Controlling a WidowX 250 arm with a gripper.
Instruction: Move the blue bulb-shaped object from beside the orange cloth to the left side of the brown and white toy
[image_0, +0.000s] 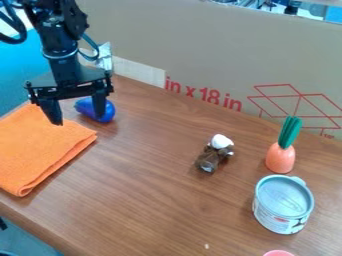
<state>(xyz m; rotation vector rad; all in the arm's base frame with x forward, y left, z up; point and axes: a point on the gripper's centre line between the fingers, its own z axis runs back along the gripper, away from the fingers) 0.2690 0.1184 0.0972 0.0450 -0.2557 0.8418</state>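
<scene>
A blue, plastic-looking teardrop (85, 106) lies partly behind one finger of the wide-open, empty pincer (78, 119); contact indeterminable. Surface: glossy, rounded.

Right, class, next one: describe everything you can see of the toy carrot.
The toy carrot has a smooth, rounded, pinkish-orange body, possibly plastic or painted wood, topped by stiff green leaves tilting slightly right in the picture. It stands upright on the brown table, between the tin and the cardboard. Whether it touches the tin is hard to tell.
</scene>
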